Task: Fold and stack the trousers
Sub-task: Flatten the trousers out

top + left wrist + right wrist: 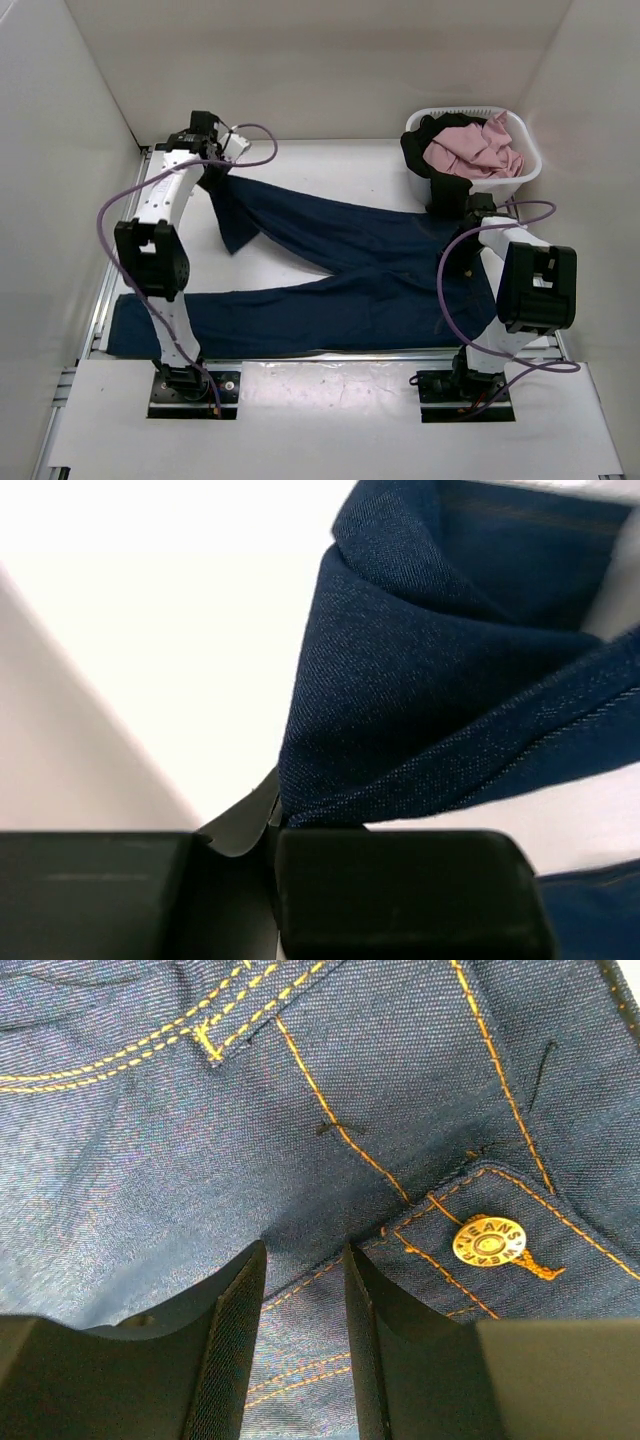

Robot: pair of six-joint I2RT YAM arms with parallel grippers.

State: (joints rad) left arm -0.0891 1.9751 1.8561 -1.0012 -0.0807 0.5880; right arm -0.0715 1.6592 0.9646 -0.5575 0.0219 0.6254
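The dark navy jeans (350, 270) lie spread on the white table, with their two legs running left in a V. My left gripper (214, 168) is at the far left and is shut on the end of the upper leg. In the left wrist view a bunched fold of denim (430, 680) rises from between its closed fingers (400, 880). My right gripper (470, 212) is down on the waist end. In the right wrist view its fingers (235, 1300) stand a narrow gap apart, over flat denim (305, 1280) beside the brass button (488, 1241).
A white laundry basket (525, 175) at the back right holds a pink garment (475, 148) and a black garment (425, 145) that hangs over its rim. White walls enclose the table on the left, back and right. The lower trouser leg reaches the table's left front edge (125, 325).
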